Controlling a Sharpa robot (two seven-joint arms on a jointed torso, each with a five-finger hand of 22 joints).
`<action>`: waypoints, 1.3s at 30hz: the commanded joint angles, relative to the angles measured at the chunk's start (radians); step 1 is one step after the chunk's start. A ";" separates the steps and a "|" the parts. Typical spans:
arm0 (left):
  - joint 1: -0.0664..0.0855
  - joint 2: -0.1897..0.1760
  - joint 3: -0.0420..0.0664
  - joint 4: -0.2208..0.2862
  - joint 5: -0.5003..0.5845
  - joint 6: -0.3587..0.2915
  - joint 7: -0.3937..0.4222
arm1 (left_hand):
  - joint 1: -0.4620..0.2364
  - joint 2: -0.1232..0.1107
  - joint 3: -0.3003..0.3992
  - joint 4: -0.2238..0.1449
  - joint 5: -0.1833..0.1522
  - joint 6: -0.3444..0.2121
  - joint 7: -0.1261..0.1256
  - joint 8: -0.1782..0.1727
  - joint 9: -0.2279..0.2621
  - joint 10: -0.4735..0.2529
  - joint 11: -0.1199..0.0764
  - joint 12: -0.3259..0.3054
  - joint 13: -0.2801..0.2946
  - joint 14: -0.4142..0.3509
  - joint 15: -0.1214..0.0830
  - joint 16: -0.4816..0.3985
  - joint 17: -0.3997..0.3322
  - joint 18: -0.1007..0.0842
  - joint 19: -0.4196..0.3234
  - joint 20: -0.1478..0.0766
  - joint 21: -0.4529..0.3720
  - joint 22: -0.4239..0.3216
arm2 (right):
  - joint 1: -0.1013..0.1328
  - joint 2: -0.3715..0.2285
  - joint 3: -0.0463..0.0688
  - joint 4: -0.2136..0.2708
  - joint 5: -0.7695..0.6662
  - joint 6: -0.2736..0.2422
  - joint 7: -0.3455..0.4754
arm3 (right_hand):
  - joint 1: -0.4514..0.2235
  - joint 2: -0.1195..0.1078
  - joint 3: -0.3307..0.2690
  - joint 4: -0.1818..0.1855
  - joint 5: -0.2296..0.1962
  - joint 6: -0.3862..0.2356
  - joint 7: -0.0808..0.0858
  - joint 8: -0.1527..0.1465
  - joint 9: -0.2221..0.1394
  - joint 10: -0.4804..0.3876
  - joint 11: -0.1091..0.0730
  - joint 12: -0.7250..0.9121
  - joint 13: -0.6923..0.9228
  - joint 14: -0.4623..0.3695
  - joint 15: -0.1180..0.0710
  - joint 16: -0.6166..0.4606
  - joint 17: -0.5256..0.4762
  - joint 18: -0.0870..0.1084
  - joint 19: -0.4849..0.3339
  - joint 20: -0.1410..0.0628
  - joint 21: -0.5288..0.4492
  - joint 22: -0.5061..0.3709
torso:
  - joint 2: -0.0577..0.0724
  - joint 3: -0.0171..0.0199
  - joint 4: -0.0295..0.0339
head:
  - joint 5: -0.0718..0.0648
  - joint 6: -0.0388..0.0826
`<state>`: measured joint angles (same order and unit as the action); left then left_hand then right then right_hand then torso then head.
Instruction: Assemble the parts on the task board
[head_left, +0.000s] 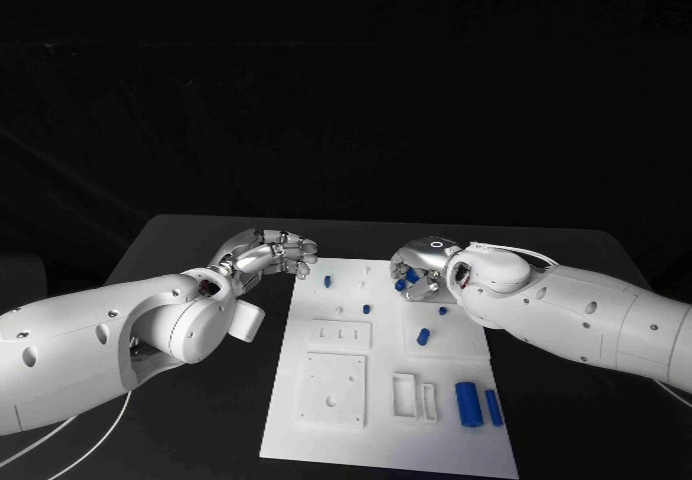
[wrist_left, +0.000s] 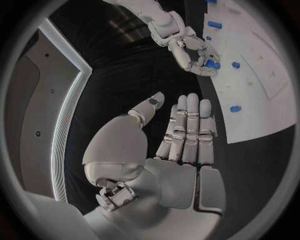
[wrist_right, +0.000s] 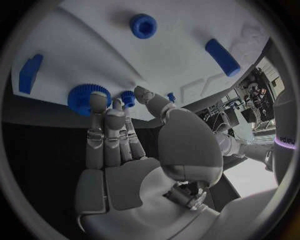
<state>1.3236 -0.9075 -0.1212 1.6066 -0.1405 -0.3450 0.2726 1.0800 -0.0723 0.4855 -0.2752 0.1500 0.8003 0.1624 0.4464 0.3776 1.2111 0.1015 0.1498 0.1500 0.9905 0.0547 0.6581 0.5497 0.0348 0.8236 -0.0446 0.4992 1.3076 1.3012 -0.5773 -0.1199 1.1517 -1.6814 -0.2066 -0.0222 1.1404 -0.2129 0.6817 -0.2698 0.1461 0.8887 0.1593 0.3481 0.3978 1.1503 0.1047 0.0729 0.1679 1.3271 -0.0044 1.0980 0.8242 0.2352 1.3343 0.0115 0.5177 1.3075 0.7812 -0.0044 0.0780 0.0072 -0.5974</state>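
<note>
blue gear (wrist_right: 89, 94) at right hand (wrist_right: 134, 150) fingertips (wrist_right: 98, 100)

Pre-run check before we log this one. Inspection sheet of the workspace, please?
Surface: black table, bare around the board.
Job's things: white board mid-table; two blue cylinders lying side by side at its near right; small parts scattered toward its far end.
Clutter: nothing seen.
Hands: left hand holds nothing, fingers apart, off the board's far left corner. right hand over the board's far end, fingertips at a blue gear; held or only touched, cannot tell.
Cables: white cables run under the left arm.
Surroundings: dark backdrop, equipment and cables beyond the table.
</note>
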 joint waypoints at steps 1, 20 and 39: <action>0.002 0.000 0.001 0.001 -0.005 0.018 0.004 | -0.011 -0.001 0.001 -0.002 0.000 0.001 0.004 -0.005 0.001 0.002 0.002 -0.004 0.001 -0.007 0.001 0.001 -0.002 0.014 -0.009 0.000 0.003 0.021 | -0.003 0.001 -0.001 0.000 -0.020 0.021 -0.002 | 0.006 0.004 0.008 0.000 -0.008 0.016 -0.001 0.009 0.001 0.019 -0.004 0.009 0.005 -0.005 -0.008 0.006 -0.005 0.027 0.006 0.003 0.005 0.019 | 0.004 0.0002 0.0010 | -0.001 0.000; 0.003 -0.001 0.001 0.000 -0.005 0.021 -0.002 | -0.011 -0.001 0.002 -0.003 0.000 0.001 0.005 -0.007 0.003 0.001 0.002 -0.006 0.003 -0.007 0.001 0.001 -0.002 0.015 -0.010 -0.001 0.004 0.021 | -0.004 0.001 -0.001 0.016 -0.042 -0.053 -0.023 | 0.010 0.042 0.123 0.050 -0.095 0.114 -0.039 0.043 0.029 0.130 -0.045 0.036 0.055 -0.010 -0.048 0.032 -0.035 0.027 0.009 -0.007 0.016 0.022 | 0.011 0.0019 0.0008 | -0.001 0.005; 0.007 0.006 0.001 -0.006 -0.003 0.017 -0.003 | -0.016 -0.001 0.002 -0.001 -0.004 0.002 0.006 -0.009 0.007 0.000 0.003 -0.010 0.007 -0.008 0.001 0.002 -0.003 0.015 -0.011 0.000 0.006 0.021 | 0.006 0.018 0.001 0.050 -0.081 -0.192 -0.128 | 0.011 0.035 0.153 0.048 -0.097 0.139 -0.051 0.057 0.048 0.160 -0.059 0.041 0.075 -0.016 -0.062 0.040 -0.041 0.027 0.011 -0.017 0.024 0.021 | 0.015 0.0022 -0.0005 | -0.003 0.023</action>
<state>1.3283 -0.9059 -0.1212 1.6000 -0.1407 -0.3411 0.2642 1.0699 -0.0729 0.4855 -0.2752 0.1500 0.8003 0.1624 0.4413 0.3826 1.2110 0.1016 0.1461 0.1550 0.9905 0.0546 0.6576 0.5477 0.0396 0.8164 -0.0448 0.4992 1.3080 1.3030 -0.5659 -0.1198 1.1999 -1.7305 -0.3491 -0.1026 1.1480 -0.1784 0.8285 -0.2220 0.0492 1.0201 0.1102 0.3998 0.4436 1.2838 0.0498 0.1125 0.2405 1.3258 -0.0483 1.1344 0.7845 0.2322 1.3457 0.0039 0.5369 1.3073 0.7952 -0.0017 0.0776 0.0067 -0.5785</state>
